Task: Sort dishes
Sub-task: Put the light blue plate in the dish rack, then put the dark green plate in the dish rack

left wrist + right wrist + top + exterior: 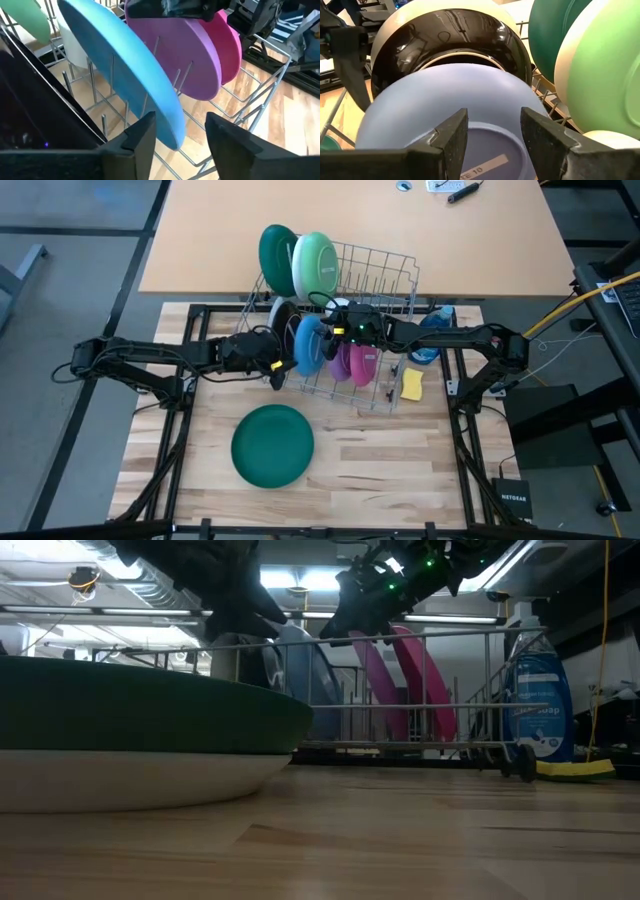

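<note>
A wire rack (385, 270) holds dishes on edge: a dark green plate (275, 258), a light green plate (318, 265), a black-and-white bowl (283, 315), a blue plate (310, 345), a purple plate (343, 360) and a pink plate (362, 365). Another dark green plate (272, 445) lies flat on the table, near left. My left gripper (182, 135) is open at the rack's left side, with the blue plate's lower rim (170, 132) just beyond its fingertips. My right gripper (492, 132) is open above the rack, facing the blue plate's underside (445, 100). My left gripper comes level from the table's left, and the blue plate's rim (167, 125) stands close beyond one fingertip (142, 137). I cannot tell whether they touch. The plate stands on edge in the rack. My right gripper's fingers are apart in front of the blue plate, and no touch shows.
A blue soap bottle (537, 700) and a yellow sponge (411, 384) sit at the rack's right end. The rack's right slots (390, 280) hold nothing. Bare wood lies near and right of the flat green plate.
</note>
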`<act>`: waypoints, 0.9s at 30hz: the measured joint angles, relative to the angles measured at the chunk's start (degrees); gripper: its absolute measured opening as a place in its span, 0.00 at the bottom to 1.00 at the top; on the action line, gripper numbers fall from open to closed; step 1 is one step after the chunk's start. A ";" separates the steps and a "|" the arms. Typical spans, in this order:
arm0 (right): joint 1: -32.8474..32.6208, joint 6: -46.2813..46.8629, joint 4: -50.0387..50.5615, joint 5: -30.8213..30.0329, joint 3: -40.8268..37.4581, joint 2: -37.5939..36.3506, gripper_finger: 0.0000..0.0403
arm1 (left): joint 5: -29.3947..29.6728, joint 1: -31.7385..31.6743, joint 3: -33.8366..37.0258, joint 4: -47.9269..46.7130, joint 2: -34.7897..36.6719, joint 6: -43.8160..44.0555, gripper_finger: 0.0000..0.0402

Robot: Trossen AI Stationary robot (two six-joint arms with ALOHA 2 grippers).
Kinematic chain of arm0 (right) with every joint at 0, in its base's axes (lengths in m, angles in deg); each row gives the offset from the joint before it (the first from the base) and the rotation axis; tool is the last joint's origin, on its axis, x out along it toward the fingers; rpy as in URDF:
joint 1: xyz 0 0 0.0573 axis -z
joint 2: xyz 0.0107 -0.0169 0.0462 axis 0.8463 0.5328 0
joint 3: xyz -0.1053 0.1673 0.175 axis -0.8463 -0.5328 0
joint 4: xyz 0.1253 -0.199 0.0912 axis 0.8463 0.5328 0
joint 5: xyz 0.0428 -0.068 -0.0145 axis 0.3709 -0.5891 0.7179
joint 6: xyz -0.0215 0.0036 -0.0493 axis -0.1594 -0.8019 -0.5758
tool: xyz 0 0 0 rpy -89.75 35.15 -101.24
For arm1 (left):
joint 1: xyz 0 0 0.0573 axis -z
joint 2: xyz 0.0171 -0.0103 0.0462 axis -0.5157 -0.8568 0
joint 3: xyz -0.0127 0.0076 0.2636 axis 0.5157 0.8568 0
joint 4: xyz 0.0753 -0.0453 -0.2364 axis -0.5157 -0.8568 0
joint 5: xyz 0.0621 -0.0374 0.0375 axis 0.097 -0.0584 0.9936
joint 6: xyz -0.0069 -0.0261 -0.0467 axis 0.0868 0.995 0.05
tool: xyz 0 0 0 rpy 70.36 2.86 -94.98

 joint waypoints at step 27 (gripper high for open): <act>0.00 -3.17 0.78 2.50 0.00 -6.42 0.46 | -7.89 1.41 0.00 -0.26 11.33 -0.88 0.43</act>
